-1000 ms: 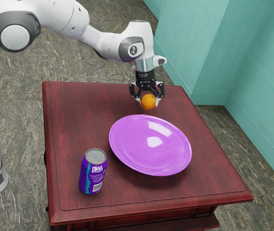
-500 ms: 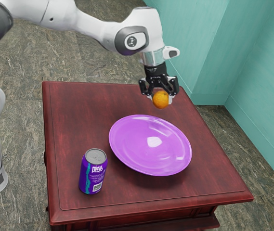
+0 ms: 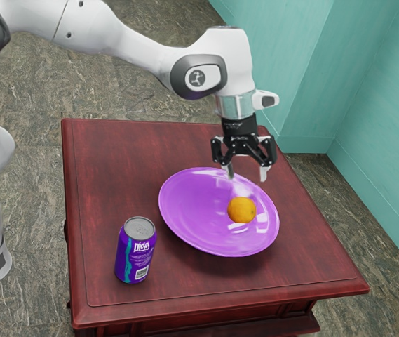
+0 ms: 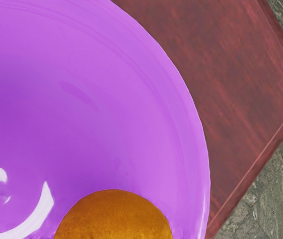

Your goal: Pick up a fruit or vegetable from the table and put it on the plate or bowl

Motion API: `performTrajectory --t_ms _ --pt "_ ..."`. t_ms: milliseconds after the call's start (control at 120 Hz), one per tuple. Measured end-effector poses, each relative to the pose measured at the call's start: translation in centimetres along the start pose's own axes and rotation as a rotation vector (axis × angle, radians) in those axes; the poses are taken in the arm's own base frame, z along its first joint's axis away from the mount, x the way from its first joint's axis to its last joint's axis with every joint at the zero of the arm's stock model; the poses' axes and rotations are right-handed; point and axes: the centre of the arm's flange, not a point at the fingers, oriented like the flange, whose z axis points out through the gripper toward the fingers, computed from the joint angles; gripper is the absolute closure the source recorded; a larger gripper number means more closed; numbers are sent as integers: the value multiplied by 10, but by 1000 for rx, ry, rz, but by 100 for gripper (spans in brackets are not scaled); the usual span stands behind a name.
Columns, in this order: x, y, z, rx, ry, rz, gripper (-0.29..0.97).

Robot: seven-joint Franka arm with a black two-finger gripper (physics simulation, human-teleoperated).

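Note:
An orange (image 3: 242,209) lies in the purple plate (image 3: 192,210) on its right half in the exterior view. My gripper (image 3: 244,172) hangs above the orange with its fingers spread open and nothing between them. In the wrist view the orange (image 4: 113,216) sits just under my hand on the purple plate (image 4: 81,109), near the plate's rim.
A purple soda can (image 3: 136,250) stands upright at the plate's near left in the exterior view. The dark red table (image 3: 108,161) has bare wood at its back left. Teal walls (image 3: 325,63) rise close behind the table's right side.
My gripper moved right and over the plate, then opened. The orange left my fingers and now rests in the plate.

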Motion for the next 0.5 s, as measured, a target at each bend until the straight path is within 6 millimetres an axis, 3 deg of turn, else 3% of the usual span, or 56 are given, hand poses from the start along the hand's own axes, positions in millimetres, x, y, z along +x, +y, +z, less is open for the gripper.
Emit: performTrajectory --t_ms 100,150,217,292,325,400,500 --pt "3 -2 -4 -7 4 -23 5" --pt "23 -14 -14 -17 24 -71 3" --pt "64 -23 -65 -73 104 -153 2" --pt "65 48 -163 -104 189 -185 1" --pt "63 68 -189 -80 200 -224 1" --pt "48 72 -211 16 167 -323 1" --pt "38 39 -216 169 146 -485 0"
